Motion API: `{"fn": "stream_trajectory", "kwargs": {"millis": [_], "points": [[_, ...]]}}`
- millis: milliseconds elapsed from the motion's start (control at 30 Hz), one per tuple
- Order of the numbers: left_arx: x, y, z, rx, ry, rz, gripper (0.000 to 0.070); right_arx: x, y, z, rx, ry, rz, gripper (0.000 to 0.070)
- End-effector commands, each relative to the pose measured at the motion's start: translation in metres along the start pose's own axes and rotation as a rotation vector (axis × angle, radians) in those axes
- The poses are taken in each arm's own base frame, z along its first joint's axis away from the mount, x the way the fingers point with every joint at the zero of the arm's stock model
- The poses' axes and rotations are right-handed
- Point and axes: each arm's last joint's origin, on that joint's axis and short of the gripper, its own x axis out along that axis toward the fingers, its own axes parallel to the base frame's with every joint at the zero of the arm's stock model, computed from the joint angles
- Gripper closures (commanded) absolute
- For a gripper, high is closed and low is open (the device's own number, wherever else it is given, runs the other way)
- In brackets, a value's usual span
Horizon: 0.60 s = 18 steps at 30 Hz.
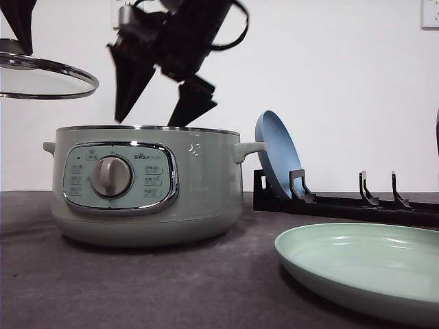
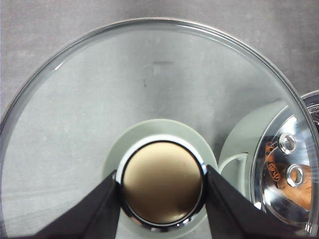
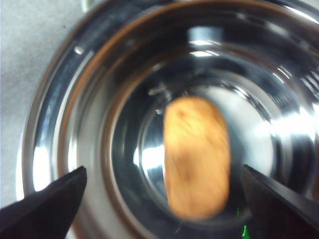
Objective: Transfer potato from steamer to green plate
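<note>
- Front view: a blue round plate stands on edge in a black dish rack behind the pale mint-green shallow plate, which the frame edge cuts off.
- The round sage-green electric steamer hides its contents from here; the right gripper hangs just above its rim, fingers spread wide.
- The left gripper clamps the bronze knob of the raised glass lid.
- The oval orange-brown potato, somewhat blurred, apparently lies on the steamer's shiny steel floor between the right fingers.
</note>
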Motion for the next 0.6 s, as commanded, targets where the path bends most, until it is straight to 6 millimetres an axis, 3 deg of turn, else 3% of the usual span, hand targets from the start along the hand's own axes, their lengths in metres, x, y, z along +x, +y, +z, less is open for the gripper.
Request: {"fn": "stream_trajectory", "kwargs": {"millis": [0,200,567], "points": [[-0.016,-0.001,0.006,0.009,-0.079,0.005,0.07,0.013,-0.001,0.004,-0.043,-0.003,-0.016,0.0088],[-0.016,-0.001,0.006,0.01,-0.08,0.005,0.07,0.036,-0.008,0.0,-0.038,0.033,-0.034,0.0088],[-0.016,-0.001,0.006,0.01,-0.08,0.005,0.07,0.056,-0.012,-0.004,-0.035,0.055,-0.039,0.0088]]}}
